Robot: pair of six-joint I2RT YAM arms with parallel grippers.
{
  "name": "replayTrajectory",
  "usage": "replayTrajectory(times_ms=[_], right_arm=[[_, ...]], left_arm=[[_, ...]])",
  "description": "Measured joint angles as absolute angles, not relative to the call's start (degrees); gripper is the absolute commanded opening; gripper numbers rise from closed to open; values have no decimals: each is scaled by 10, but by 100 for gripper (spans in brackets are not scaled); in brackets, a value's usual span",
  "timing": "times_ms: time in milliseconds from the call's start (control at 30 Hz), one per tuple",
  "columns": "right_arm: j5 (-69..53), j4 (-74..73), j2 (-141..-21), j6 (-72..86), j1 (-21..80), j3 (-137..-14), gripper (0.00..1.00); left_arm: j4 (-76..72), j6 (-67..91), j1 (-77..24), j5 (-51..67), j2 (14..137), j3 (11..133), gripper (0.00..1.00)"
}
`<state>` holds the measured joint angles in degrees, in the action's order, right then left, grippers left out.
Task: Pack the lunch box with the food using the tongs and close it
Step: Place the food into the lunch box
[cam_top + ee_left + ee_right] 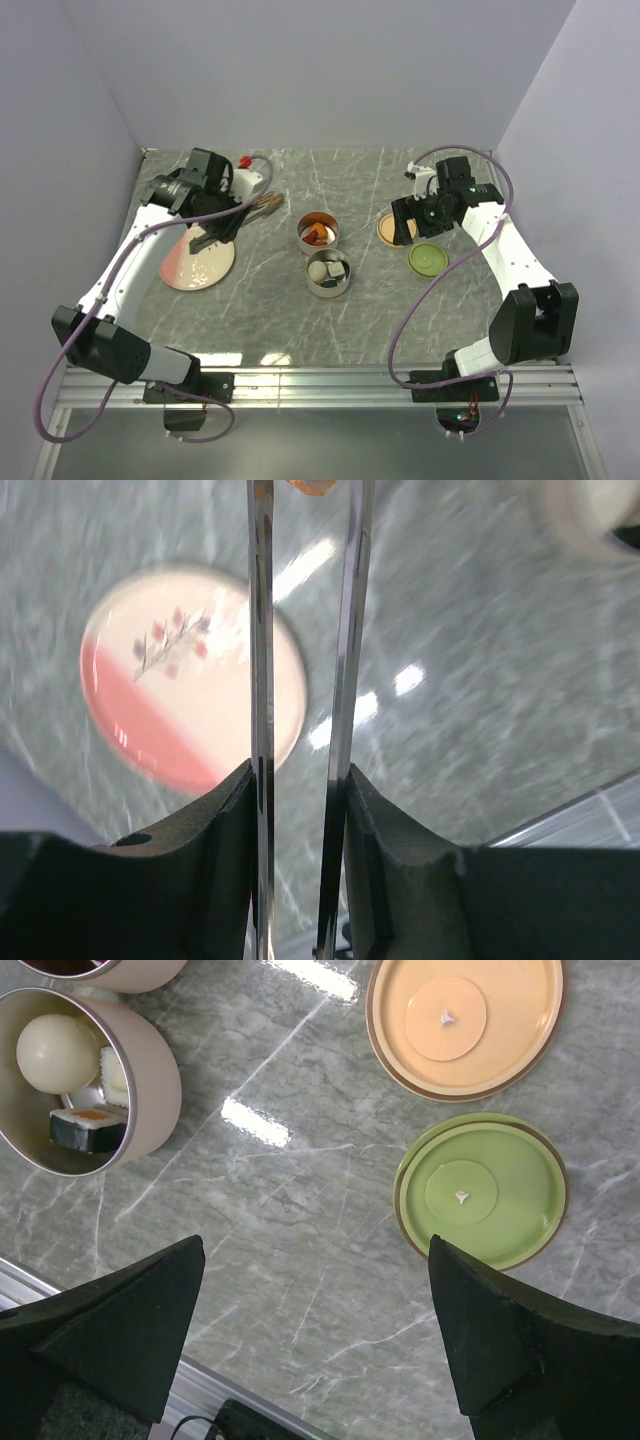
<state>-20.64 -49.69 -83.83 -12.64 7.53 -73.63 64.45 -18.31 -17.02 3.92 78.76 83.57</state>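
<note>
Left wrist view: the left end effector (pixel 300 780) clamps the long thin silvery metal tongs (pixel 262 630), a small orange-red chunk (pixel 312 485) apparently pinched at their tips far ahead of it. A slackened squeeze or swing could drop it on the grey marble surface (pixel 300 1160). The right end effector (pixel 315 1260) gapes wide, empty. Count: two round steel tins (pixel 160 1070) ahead-left of it, one pale orange lid (pixel 465 1020) and one green lid (pixel 480 1190) ahead-right, one tongs, one pink plate (pixel 150 735)

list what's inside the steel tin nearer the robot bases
The nearer tin holds a whitish ball, a dark-and-white piece topped with orange, and a pale piece beside the ball, only partly visible. The tin floor beneath them is covered, so anything underneath cannot be seen.
</note>
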Motion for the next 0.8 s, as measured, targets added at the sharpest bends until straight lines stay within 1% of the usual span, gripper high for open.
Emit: replayTrajectory(times_ms=[167,333,467,633,800], right_arm=[[-206,-497,-838,-124,75,-736,100],[-203,-497,-838,-124,75,-736,100],[-200,-497,-838,-124,75,-736,100],[-200,-497,-838,-122,75,-736,100],[-200,-497,-838,-120,75,-736,100]], left_arm=[[628,-183,-249,57,835,881,31],[606,-182,-302,62,898,888,31],[595,-181,-316,61,936,888,33],[580,-180,-320,55,952,888,36],[570,-177,-321,47,971,892,36]])
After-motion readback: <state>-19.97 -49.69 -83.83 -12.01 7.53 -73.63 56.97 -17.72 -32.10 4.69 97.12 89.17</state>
